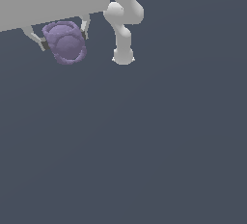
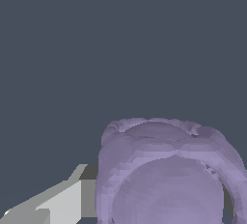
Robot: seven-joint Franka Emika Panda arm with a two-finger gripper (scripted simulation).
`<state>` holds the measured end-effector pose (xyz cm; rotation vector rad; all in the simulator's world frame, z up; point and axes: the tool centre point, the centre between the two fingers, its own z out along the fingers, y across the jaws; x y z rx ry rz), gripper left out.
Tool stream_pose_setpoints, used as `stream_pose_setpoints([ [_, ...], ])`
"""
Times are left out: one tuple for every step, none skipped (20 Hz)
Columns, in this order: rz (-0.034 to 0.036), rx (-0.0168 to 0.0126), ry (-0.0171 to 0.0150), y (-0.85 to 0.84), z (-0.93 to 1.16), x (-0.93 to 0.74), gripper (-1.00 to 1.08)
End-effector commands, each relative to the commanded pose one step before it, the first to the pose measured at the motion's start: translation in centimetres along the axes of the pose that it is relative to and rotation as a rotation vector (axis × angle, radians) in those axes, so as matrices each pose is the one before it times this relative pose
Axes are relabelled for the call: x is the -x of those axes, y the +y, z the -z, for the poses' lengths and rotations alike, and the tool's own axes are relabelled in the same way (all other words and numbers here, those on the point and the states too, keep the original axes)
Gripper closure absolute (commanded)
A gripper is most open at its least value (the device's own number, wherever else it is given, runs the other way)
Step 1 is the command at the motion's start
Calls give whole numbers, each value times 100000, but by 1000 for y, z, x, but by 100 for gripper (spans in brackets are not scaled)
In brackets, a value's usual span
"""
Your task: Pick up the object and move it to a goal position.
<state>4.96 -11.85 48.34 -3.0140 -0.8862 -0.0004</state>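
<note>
The arm is plain matte white, built of rounded, bulbous segments that narrow toward a flared end. The gripper has a broad, boxy pale-grey body with a thin dashed line along its face. Its fingers are slim and light grey, ending in dark pads.

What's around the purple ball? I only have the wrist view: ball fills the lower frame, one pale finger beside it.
Observer: In the exterior view the tool has a finger on each side of the purple ball, so the ball sits between both.
Operator: Is the rest of the arm visible?
Observer: Yes, white arm links stand at the exterior view's right of the ball, apart from it.
Operator: Any goal marker?
Observer: None shows in the exterior view; below the ball is only plain dark background.
</note>
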Motion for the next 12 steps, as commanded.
stream_pose_setpoints([
  [9, -12, -15, 159, 544, -80, 108],
  [0, 0, 0, 50, 156, -26, 108],
  [0, 0, 0, 44, 137, -24, 108],
  [0, 0, 0, 39, 119, -21, 108],
  [0, 0, 0, 34, 102, -19, 108],
  [0, 0, 0, 29, 86, -16, 108],
  [0, 0, 0, 24, 72, -14, 108],
  [0, 0, 0, 20, 57, -11, 108],
  [0, 0, 0, 15, 44, -9, 108],
  [0, 0, 0, 11, 31, -6, 108],
  [0, 0, 0, 6, 19, -4, 108],
  [0, 0, 0, 2, 6, -1, 108],
])
